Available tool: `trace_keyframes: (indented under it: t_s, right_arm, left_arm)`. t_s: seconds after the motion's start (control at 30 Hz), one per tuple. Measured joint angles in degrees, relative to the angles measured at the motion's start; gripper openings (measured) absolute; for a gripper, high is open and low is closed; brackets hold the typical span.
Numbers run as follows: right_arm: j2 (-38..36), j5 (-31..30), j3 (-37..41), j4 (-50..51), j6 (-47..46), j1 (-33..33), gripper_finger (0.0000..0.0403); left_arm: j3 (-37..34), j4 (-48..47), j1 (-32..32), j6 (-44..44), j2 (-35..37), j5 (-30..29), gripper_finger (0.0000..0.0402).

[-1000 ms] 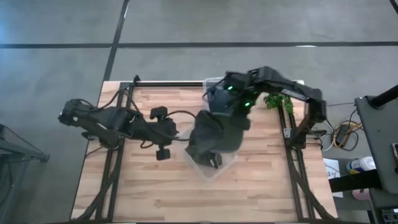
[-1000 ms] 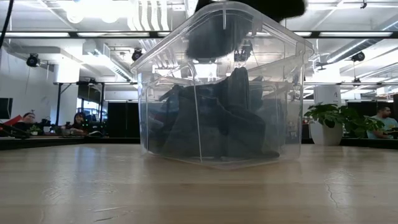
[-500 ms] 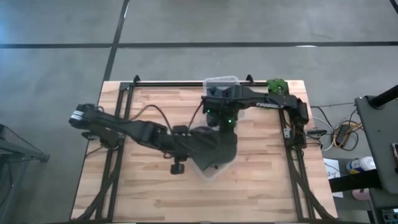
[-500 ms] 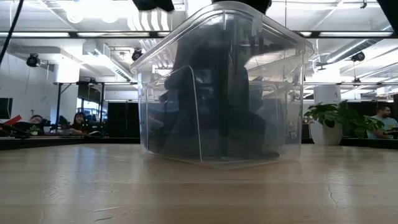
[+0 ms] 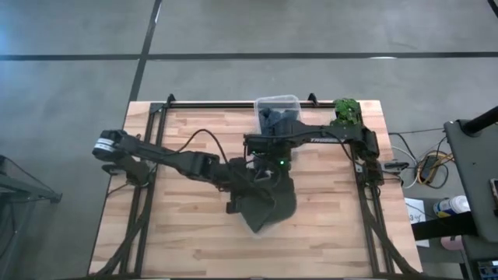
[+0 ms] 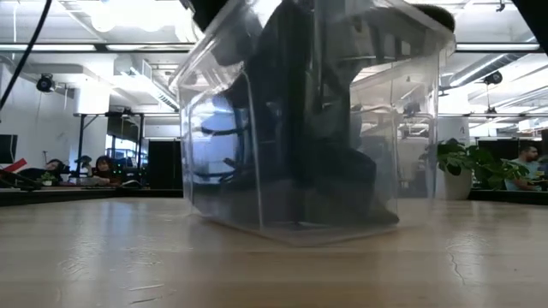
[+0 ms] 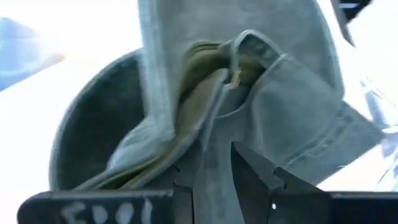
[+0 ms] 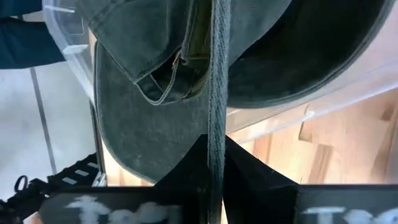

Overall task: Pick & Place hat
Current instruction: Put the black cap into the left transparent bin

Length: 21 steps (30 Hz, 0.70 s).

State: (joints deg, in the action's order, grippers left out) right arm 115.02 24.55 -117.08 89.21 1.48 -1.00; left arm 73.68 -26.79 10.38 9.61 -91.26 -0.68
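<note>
Wood table [image 5: 179,233], office behind; both jaws clamp hat [image 5: 268,198] over bin [image 6: 291,154].

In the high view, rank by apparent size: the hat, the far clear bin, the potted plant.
1. hat, draped over the near bin, largest.
2. far clear bin at the table's back edge.
3. potted plant, smallest; not much smaller than that bin.

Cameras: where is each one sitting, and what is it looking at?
High view: above the table, looking straight down on both arms, the hat and a second bin.
Low view: at tabletop height, looking across at the clear bin.
Left wrist view: on the left arm, its left gripper pinching hat fabric.
Right wrist view: on the right arm, its right gripper clamping the strap.
All four share the hat.
</note>
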Motion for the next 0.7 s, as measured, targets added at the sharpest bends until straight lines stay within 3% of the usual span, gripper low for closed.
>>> trace_keyframes:
  t_s: [0.17, 0.47, 0.7]
  right_arm:
    - [0.9, -0.1, -0.3, -4.6, -1.1, 0.0, 0.002]
    - [0.9, -0.9, -0.5, -13.9, -4.2, -0.3, 0.0102]
    - [0.8, -11.8, -0.3, -16.9, -6.1, -0.5, 0.0162]
  left_arm:
    - [-4.6, 3.7, -0.1, 2.6, 0.0, 4.7, 0.0078]
    - [-11.1, 3.7, -0.2, 5.3, 0.2, 0.6, 0.0078]
    - [-11.5, 3.0, -1.3, 4.2, 0.2, -4.9, 0.0078]
